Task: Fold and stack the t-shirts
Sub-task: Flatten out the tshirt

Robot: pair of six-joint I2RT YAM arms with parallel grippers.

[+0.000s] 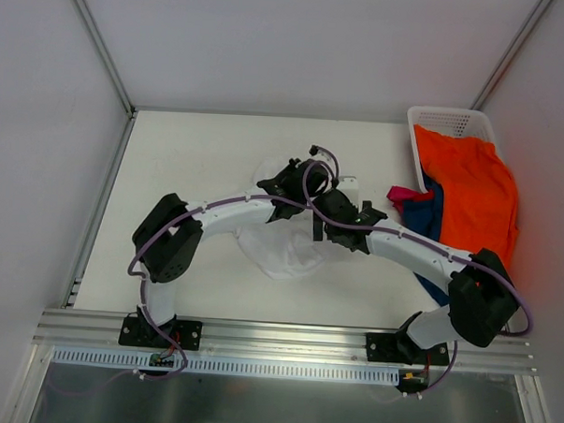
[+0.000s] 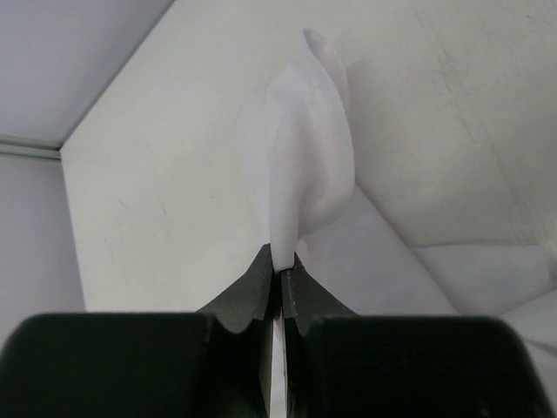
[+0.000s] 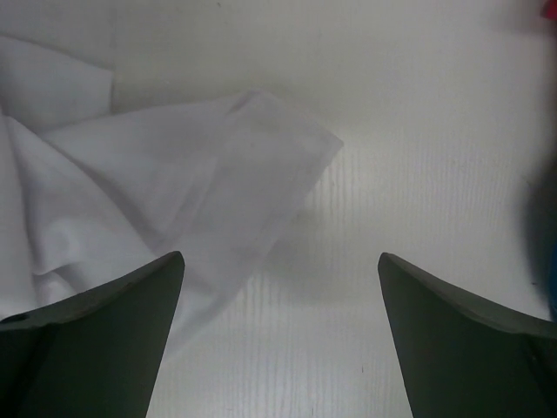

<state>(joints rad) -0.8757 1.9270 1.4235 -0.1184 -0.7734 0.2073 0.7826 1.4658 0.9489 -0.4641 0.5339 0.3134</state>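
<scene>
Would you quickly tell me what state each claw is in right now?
Left claw: closed, pinching a fold of the white t-shirt.
Right claw: open, holding nothing.

One t-shirt [image 1: 278, 253] central on table [image 1: 190, 170] — other t-shirts [image 1: 470, 192] heaped right, by basket [image 1: 450, 119].

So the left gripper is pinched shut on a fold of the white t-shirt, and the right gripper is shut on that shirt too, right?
Not quite. The right gripper is open: the right wrist view shows its jaws wide apart over a corner of the white t-shirt, gripping nothing. The left gripper is indeed shut on a fold of it.
</scene>
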